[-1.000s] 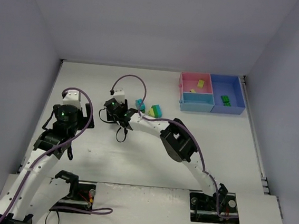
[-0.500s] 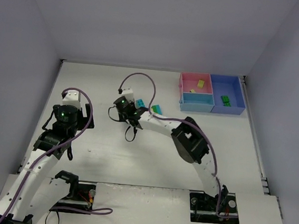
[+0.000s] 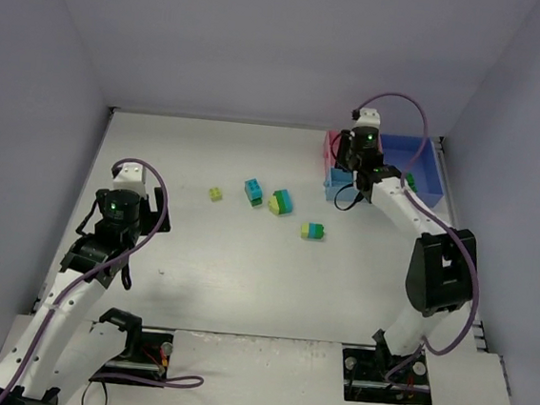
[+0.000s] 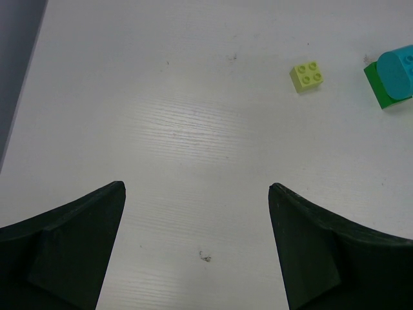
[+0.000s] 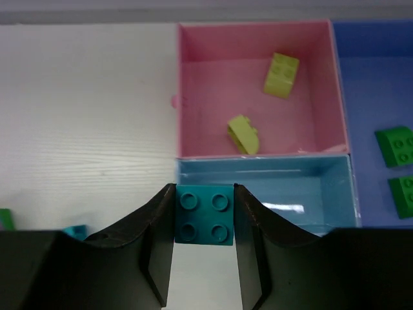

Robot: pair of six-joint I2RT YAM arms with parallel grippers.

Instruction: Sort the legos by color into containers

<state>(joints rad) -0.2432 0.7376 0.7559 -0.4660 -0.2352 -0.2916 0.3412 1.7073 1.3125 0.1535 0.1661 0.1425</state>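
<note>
The right claw (image 5: 204, 194) is pinching a teal four-stud brick (image 5: 205, 216) between its two black fingers, studs facing the camera. It hangs over the near left corner of the light blue tray (image 5: 277, 187), roughly above that tray's near wall. Nothing stands between the brick and the tray.

Three glossy, open, rectangular plastic trays are joined together at the far right of the desk (image 4: 181, 129). The pink tray (image 5: 213, 84) lies beyond the light blue one, and the larger darker blue tray (image 5: 374, 84) runs along their right side. Two yellow-green bricks (image 5: 281, 75) (image 5: 242, 134) lie in the pink tray, both tilted. Two green bricks (image 5: 395, 146) (image 5: 403, 196) lie in the darker blue one.

The left claw (image 4: 195, 187) is spread wide above bare white desk with a faint wood grain. Ahead of it and to the right sits a single yellow-green brick (image 4: 307, 76).

The top view shows four loose pieces mid-desk: that single brick, a cyan-and-green stack (image 3: 253, 191), a yellow-green-and-cyan piece (image 3: 281, 202) and another small stack (image 3: 312, 231), which seems to be yellow-green and cyan but is too small to tell for sure.
</note>
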